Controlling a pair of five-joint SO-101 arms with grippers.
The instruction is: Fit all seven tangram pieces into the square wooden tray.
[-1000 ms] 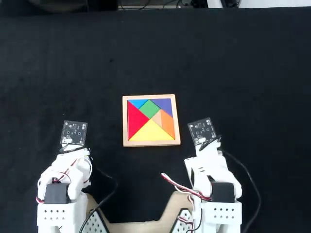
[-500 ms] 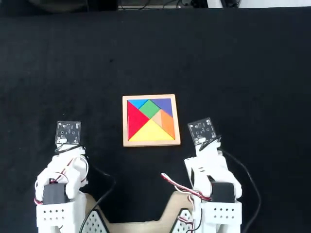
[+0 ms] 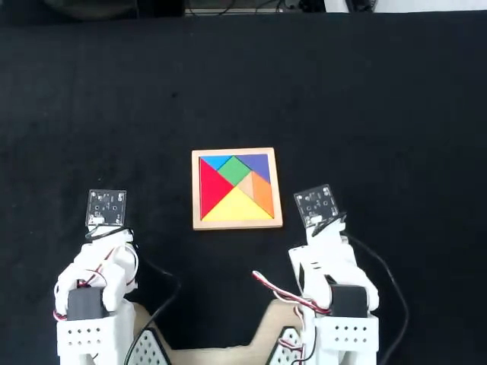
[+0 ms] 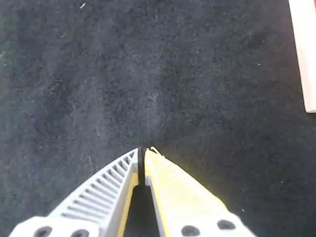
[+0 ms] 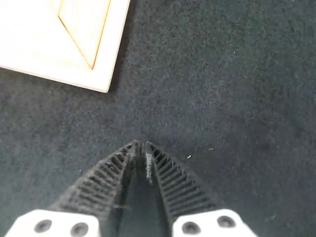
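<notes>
The square wooden tray [image 3: 196, 190] lies at the middle of the black table, with red, yellow, orange, green, blue, purple and tan tangram pieces [image 3: 236, 188] fitted flat inside it. My left gripper [image 4: 143, 152] is shut and holds nothing over bare cloth, to the left of the tray, whose pale edge [image 4: 302, 54] shows nearby. My right gripper [image 5: 140, 146] is also shut and holds nothing, just off the tray's near right corner [image 5: 101, 74]. In the high view both arms sit folded near the front edge, the left arm [image 3: 103, 228] and the right arm [image 3: 323, 228].
The black cloth [image 3: 365, 114] covers the whole table around the tray. The two arm bases [image 3: 91, 327] and their cables [image 3: 278, 293] stand at the front edge.
The left arm drew back slightly to the left, away from the tray, then stayed still. The right arm and the tray have not moved.
</notes>
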